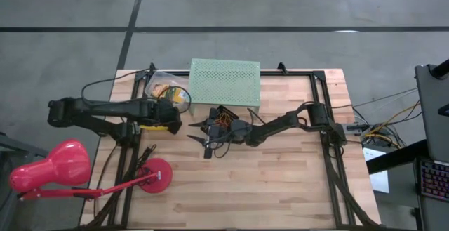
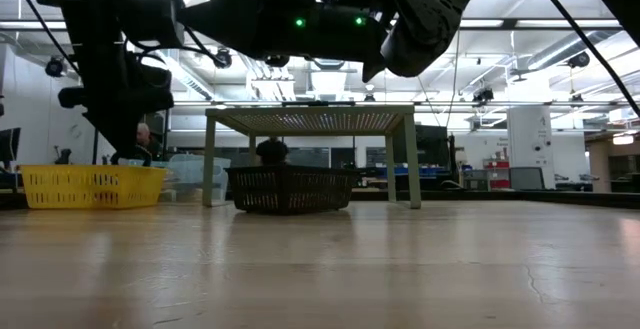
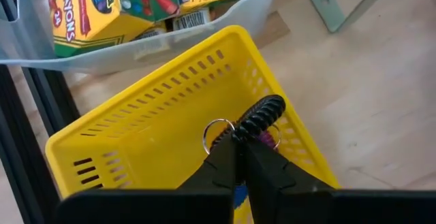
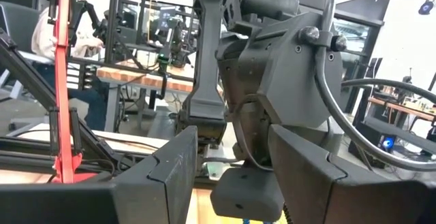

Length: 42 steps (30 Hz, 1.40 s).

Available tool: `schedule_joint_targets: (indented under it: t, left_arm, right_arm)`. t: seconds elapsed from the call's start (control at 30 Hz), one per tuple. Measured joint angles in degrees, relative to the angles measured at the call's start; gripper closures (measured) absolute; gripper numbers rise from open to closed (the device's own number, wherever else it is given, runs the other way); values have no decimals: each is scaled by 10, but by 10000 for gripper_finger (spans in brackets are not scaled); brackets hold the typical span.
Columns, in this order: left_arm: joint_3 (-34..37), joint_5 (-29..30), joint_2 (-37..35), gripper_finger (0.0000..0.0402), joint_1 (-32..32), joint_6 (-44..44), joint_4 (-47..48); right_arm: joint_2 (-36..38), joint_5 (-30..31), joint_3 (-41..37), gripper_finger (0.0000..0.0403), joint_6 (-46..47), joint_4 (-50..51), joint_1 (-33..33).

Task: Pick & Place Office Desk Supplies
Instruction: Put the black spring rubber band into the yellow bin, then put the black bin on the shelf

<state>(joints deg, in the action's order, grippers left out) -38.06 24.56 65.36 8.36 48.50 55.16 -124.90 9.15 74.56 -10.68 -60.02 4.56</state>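
Left gripper [image 3: 238, 152] pinched on a black coil tie [image 3: 262, 115] over the yellow bin [image 3: 136, 135], near bench's back-left corner. Risk: coil snags a finger on release. Right gripper [image 1: 208, 137] wide, empty, mid-bench.

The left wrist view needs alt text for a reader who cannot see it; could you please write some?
The left gripper, shut on a black coiled band with a metal ring, hangs over a yellow slotted basket. Behind it, yellow crayon boxes lie in a clear bin on the wooden table.
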Motion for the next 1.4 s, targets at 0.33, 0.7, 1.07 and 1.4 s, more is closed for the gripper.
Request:
schedule_joint_targets:
  t: [0.33,0.7,1.07,1.4]
  left_arm:
    - [2,-2,0,316,0,27,1]
    - [31,-1,0,271,0,23,5]
    - [26,32,0,268,0,24,41]
    - [-42,24,0,268,0,25,59]
  right_arm:
    - [0,0,0,225,2,3,0]
    - [0,0,0,225,2,14,0]
    - [0,0,0,225,2,13,0]
    - [0,-1,0,225,2,13,0]
